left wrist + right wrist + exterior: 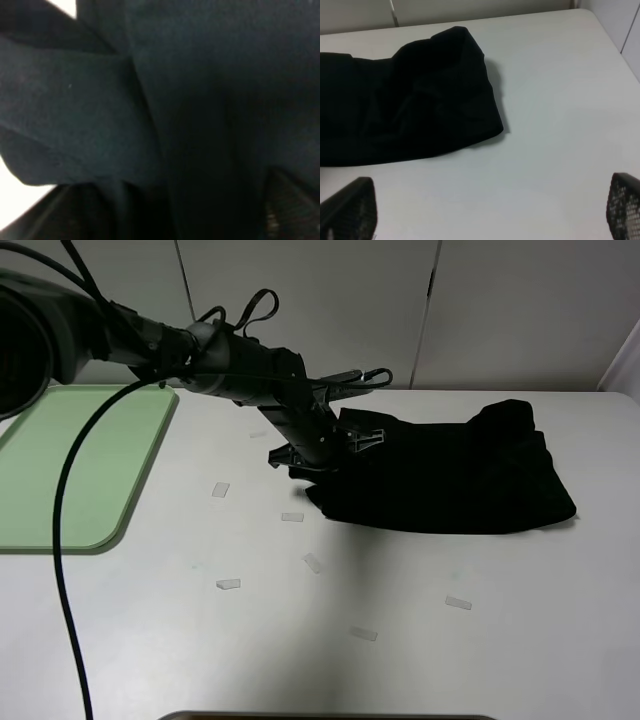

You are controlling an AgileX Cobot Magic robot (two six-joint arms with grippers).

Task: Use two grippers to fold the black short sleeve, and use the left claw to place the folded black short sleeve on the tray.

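Pressed close against the left wrist lens, the black short sleeve lies folded into a rough band on the right half of the counter, toward its far edge. The left gripper is at the band's left end, jaws apparently spread with fabric bunched between them and nothing clearly pinched. The right gripper hangs wide apart and empty above the counter's right part, clear of the cloth. The tray lies at the left edge, with small pale strips scattered toward the near edge.

No writing, label, brand, number or sign can be read anywhere in these three views.
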